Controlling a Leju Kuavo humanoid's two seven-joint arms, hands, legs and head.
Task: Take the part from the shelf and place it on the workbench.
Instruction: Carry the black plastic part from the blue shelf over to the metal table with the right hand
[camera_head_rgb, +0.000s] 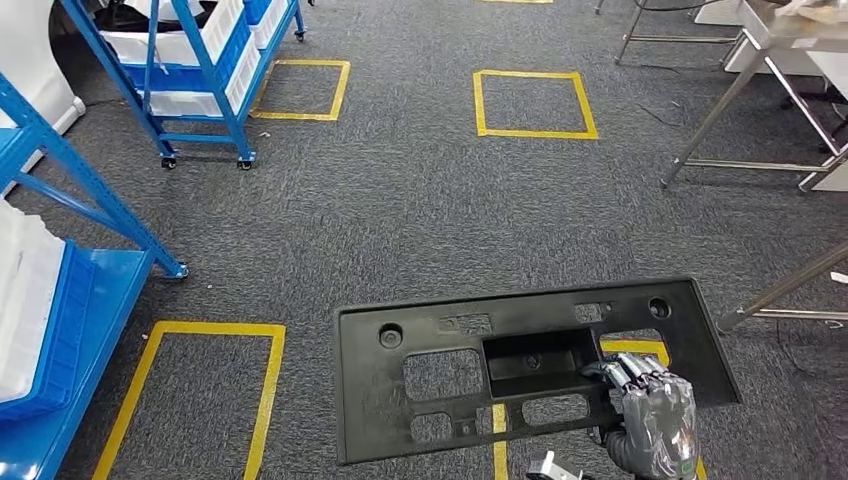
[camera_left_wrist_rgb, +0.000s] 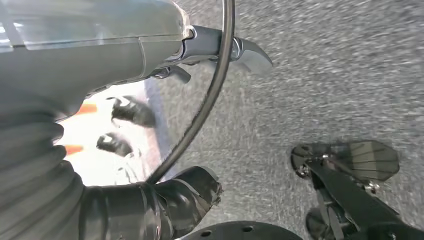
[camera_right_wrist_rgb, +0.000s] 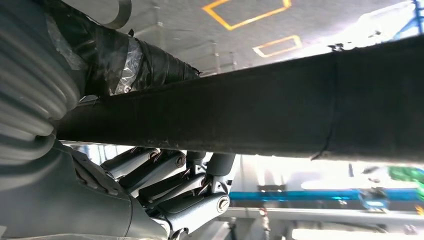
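At the far left of the head view, a blue shelf with a white bin is seen. A second blue rack on wheels stands farther back, loaded with white bins. Yellow tape squares are marked on the grey carpet.

In the lower middle, the part, a flat black panel with several cut-outs, is held level above the floor, apart from the shelf and from the metal table legs at the upper right.

The part is gripped at its right portion by the right hand, whose fingers are hooked over the edge of a central opening. In the right wrist view, the part is seen edge-on, clamped between the taped thumb on one face and the curled fingers on the other.

In the left wrist view, the left hand is seen over the carpet with a finger extended and the thumb apart; nothing is held in it. A black cable crosses in front.
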